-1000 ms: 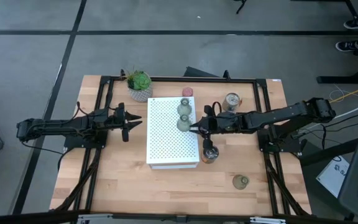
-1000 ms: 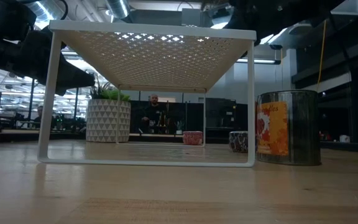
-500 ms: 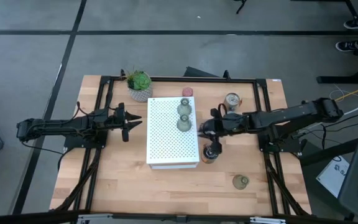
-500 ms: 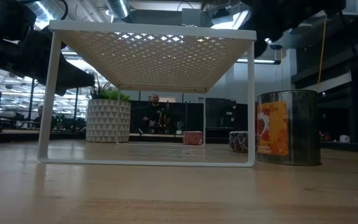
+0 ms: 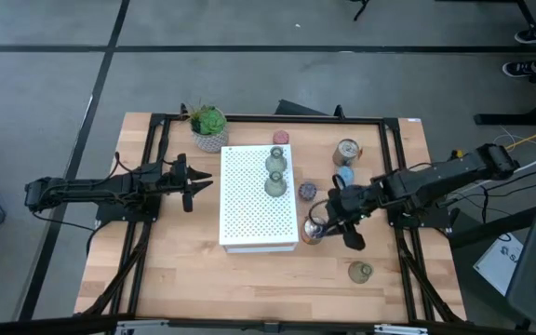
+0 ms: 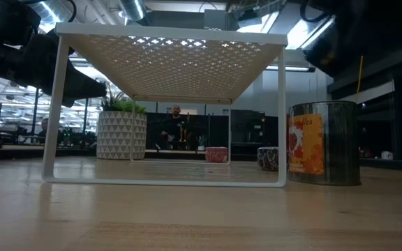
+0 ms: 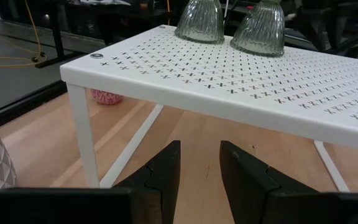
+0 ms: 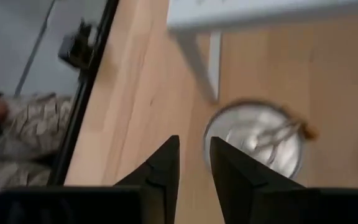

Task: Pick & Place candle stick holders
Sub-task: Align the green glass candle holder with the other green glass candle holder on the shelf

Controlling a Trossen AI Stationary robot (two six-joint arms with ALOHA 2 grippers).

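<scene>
Two olive-green glass holders stand on the white perforated box; the left wrist view shows them upright. On the table stand a pink holder, a purple one, a blue one, a silvery one, a third green one and a silvery tin holder. My right gripper hovers slanting down beside that tin, fingers slightly apart, holding nothing. My left gripper waits left of the box, open.
A green plant in a white pot stands at the box's far left corner. The box is a shelf on thin legs, hollow underneath. Bare wood lies along the near edge. A person sits in the room beyond.
My right gripper has drawn away from the green holders on the box, toward the table's right and near edges, and tipped downward over the silvery tin. The purple and blue holders it covered now show. The holders have not moved.
</scene>
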